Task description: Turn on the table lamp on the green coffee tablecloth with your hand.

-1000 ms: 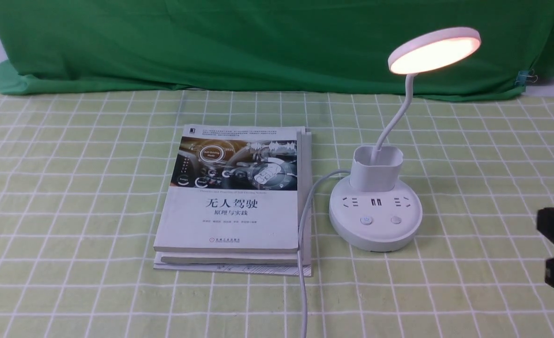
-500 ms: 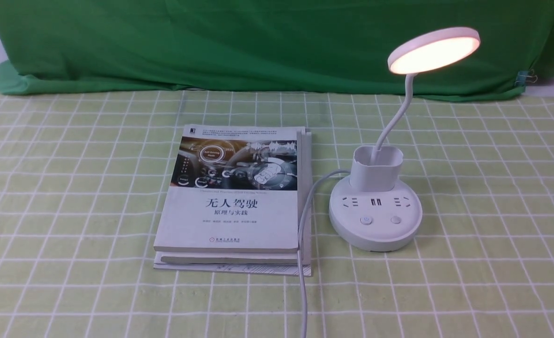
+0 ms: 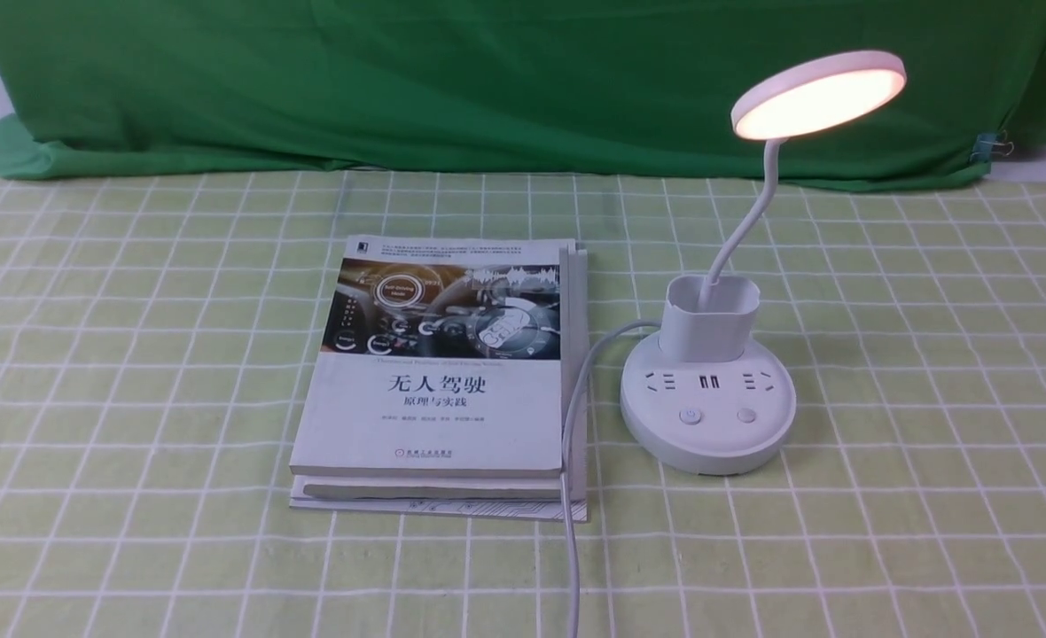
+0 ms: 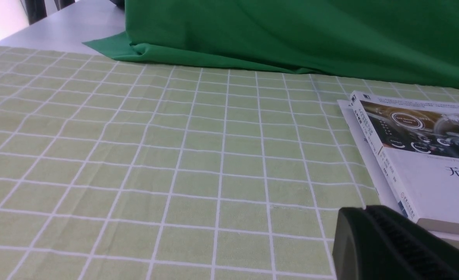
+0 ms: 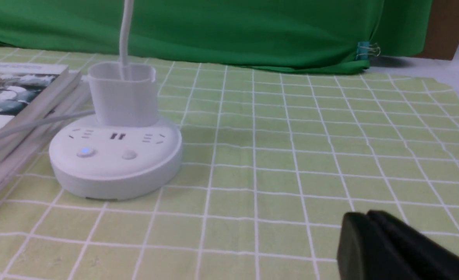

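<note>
The white table lamp (image 3: 707,416) stands on the green coffee tablecloth (image 3: 133,354), right of centre. Its disc head (image 3: 817,93) glows warm. In the right wrist view its base (image 5: 114,157) shows a blue-lit button (image 5: 84,151). My right gripper (image 5: 365,217) is shut and empty, low over the cloth, well off to the lamp's right; it is out of the front view. My left gripper (image 4: 363,212) is shut and empty, well off to the left of the book (image 4: 420,163).
A stack of books (image 3: 439,381) lies left of the lamp, with the lamp's white cable (image 3: 572,461) running along its right edge to the front. A dark green backdrop cloth (image 3: 487,80) hangs at the back.
My right arm, seen at the right edge one second ago, has drawn back out of the front view. The lamp stays lit and still.
</note>
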{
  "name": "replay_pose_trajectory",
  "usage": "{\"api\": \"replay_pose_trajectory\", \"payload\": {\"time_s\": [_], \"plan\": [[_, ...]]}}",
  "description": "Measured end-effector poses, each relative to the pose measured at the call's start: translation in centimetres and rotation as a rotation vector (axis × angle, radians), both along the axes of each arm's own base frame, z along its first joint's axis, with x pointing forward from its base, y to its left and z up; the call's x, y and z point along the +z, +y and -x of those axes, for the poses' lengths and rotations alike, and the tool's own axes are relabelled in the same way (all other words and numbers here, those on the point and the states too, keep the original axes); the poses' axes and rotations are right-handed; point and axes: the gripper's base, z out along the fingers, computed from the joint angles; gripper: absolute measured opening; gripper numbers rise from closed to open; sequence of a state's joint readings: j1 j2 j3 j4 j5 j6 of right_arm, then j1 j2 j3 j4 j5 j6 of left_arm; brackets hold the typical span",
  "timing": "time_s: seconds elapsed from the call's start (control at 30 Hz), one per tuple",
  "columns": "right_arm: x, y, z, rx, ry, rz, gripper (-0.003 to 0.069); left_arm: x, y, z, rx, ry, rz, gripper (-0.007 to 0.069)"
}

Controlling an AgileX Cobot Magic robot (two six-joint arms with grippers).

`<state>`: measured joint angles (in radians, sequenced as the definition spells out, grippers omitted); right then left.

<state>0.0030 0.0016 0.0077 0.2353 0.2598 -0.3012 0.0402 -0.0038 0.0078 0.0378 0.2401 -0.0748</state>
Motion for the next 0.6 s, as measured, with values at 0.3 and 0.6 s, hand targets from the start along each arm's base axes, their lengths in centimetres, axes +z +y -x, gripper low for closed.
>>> {"api": "replay_pose_trajectory", "payload": {"time_s": [0.3, 0.6], "plan": [[-0.01, -0.01, 0.0, -0.002, 0.001, 0.001, 0.0048, 0.0, 0.0, 0.0, 0.0, 0.0, 0.0, 0.0003], [-0.01, -0.01, 0.0, -0.002, 0.001, 0.0, 0.0073, 0.0, 0.0, 0.0, 0.0, 0.0, 0.0, 0.0003]]}}
